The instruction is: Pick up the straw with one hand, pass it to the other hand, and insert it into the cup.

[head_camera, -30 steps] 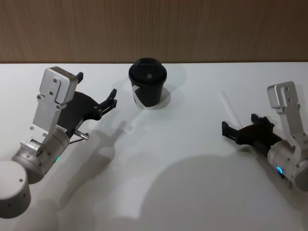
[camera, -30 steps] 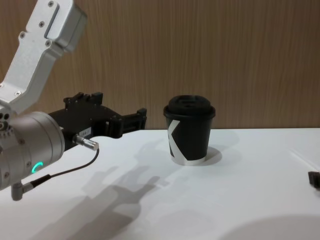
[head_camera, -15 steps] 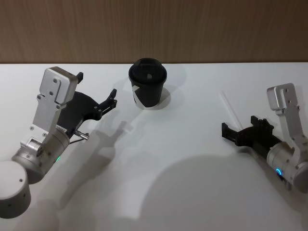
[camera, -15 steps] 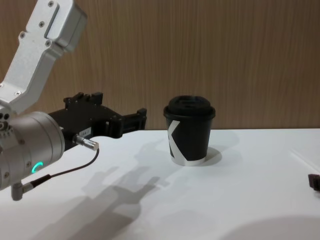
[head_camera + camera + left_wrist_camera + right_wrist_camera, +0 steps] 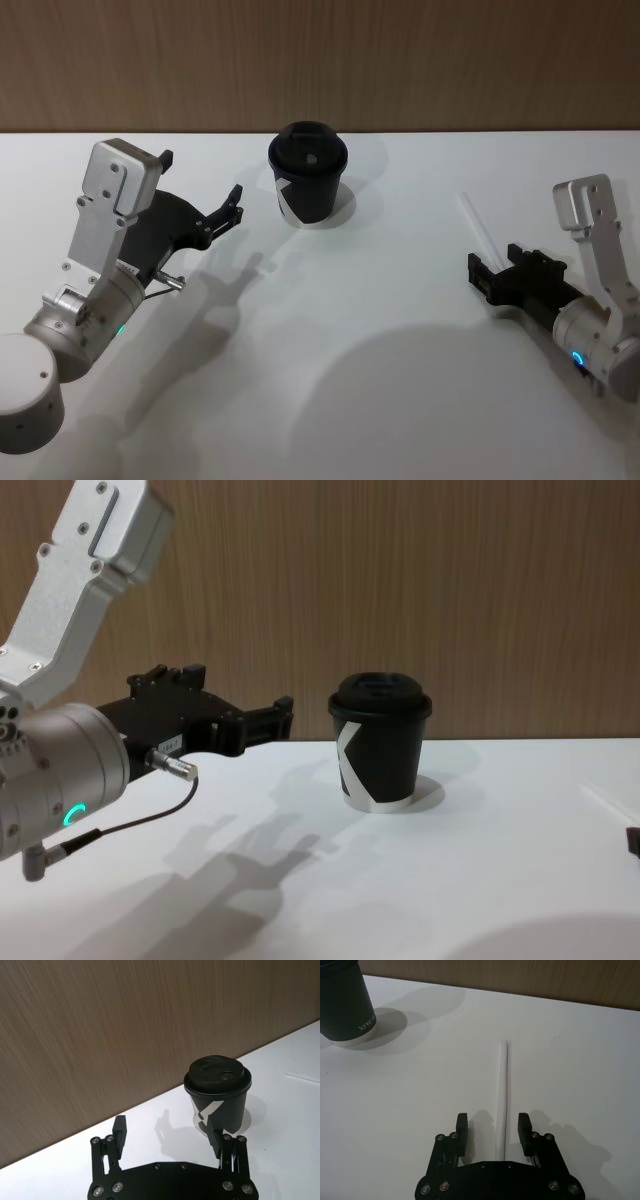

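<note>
Right jaws astride straw [image 5: 503, 1095], cup [image 5: 307, 185] lidded

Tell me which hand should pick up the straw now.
The right hand. Its open fingers sit either side of the straw, which lies on the table. The left hand hovers open beside the cup, far from the straw.

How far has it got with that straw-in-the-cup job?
Nothing is done yet: the straw lies flat on the table. In hand: the open right gripper straddles the straw's near end, apparently ready to close on it. Left to do: grasp and lift the straw, pass it to the open left gripper hovering beside the cup, then insert it into the cup.
</note>
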